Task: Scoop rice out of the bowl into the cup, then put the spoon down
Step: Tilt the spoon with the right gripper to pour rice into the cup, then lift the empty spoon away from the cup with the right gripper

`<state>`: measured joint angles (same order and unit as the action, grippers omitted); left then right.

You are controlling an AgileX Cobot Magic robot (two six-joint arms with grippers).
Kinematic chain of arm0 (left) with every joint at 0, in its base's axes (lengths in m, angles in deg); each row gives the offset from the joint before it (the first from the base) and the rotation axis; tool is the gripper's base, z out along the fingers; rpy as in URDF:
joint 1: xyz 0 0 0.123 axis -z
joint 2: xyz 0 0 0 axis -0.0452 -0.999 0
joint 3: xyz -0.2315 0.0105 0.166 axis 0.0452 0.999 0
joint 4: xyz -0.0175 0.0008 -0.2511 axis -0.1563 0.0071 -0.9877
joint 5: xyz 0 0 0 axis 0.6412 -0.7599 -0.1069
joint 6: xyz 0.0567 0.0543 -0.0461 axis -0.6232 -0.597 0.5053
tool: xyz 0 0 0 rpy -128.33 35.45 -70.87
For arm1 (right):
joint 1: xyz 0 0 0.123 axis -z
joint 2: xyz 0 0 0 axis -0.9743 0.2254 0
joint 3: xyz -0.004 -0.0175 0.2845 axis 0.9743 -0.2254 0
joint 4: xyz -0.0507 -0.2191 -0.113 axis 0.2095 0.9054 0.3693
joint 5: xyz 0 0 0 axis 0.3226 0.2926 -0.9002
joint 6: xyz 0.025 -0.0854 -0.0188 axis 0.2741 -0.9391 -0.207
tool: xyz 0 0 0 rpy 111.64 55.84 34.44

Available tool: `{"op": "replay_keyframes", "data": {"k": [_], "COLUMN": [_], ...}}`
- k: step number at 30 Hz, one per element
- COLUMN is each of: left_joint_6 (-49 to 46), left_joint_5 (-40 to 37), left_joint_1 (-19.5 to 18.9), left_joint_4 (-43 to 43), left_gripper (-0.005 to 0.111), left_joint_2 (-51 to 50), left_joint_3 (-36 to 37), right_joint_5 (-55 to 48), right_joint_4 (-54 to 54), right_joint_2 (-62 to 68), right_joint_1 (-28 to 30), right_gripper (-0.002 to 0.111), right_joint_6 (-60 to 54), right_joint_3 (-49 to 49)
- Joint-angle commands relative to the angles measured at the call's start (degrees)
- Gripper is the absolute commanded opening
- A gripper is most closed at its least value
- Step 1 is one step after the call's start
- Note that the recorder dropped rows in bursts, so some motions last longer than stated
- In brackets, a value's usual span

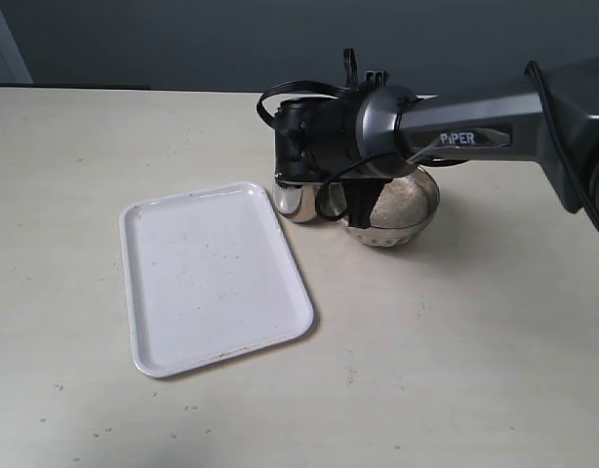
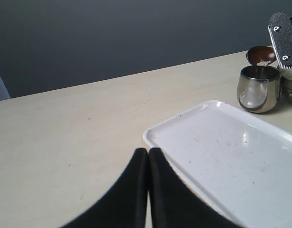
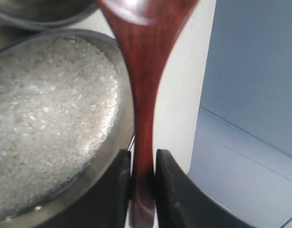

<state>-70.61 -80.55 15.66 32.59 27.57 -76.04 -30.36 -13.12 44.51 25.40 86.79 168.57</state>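
My right gripper [image 3: 142, 159] is shut on the slim handle of the dark reddish-brown spoon [image 3: 143, 90]. The handle passes over the rim of the steel bowl [image 3: 126, 124], which holds a mound of white rice [image 3: 46, 118]. In the left wrist view the spoon's oval end [image 2: 260, 54] hangs tilted just above the steel cup [image 2: 258, 88] with a few grains in it. In the exterior view the right gripper [image 1: 361, 203] hangs between the cup [image 1: 298, 200] and the bowl [image 1: 405, 213], and the arm hides the spoon. My left gripper [image 2: 148, 153] is shut and empty near the tray's corner.
A white rectangular tray [image 1: 212, 278] lies on the beige table to the left of the cup, its surface speckled with small marks. In the left wrist view the tray [image 2: 231, 152] lies between my left gripper and the cup. A dark wall stands behind the table.
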Motion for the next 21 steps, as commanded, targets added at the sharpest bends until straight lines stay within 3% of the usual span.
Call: {"op": "replay_keyframes", "data": {"k": [1, 21], "left_joint_6": [0.16, 0.16], "left_joint_5": [0.70, 0.70], "left_joint_1": [0.28, 0.28], "left_joint_4": [0.09, 0.09], "left_gripper": [0.001, 0.001], "left_joint_2": [0.25, 0.25], "left_joint_3": [-0.14, -0.14], "right_joint_5": [-0.51, -0.16], "right_joint_4": [2.71, 3.62], "right_joint_2": [-0.63, -0.70], "right_joint_1": [-0.36, -1.54], "right_gripper": [-0.001, -0.001], "right_joint_6": [2.77, 7.66], "right_joint_3": [-0.24, -0.92]}}
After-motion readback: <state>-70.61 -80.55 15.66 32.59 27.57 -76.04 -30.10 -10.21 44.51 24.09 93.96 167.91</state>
